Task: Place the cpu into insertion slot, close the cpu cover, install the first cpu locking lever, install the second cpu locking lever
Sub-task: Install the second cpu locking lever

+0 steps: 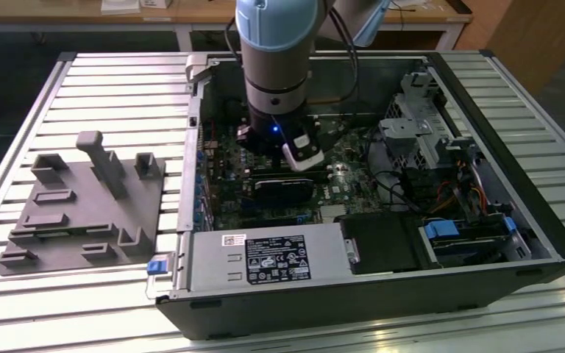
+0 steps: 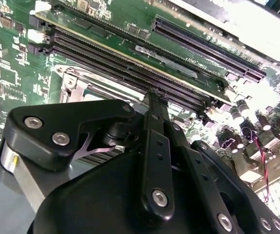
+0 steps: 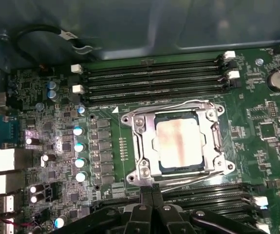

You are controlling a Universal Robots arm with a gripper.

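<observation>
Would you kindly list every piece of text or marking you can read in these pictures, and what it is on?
Nothing can be read reliably.
Power supply label: white print and symbols on black, too small to read.
White sticker beside it: too small to read.
Motherboard: white lettering by the slots in the second wrist view, too blurred to read.
Cpu: no print visible on its face.

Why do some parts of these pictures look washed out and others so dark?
In the first wrist view the cpu shows a pale sheen from overhead light, while the case wall above the board sits in shadow. In the second wrist view glare whitens the far corner, and the gripper looms large and dark. In the exterior view the ribbed table gleams.
</observation>
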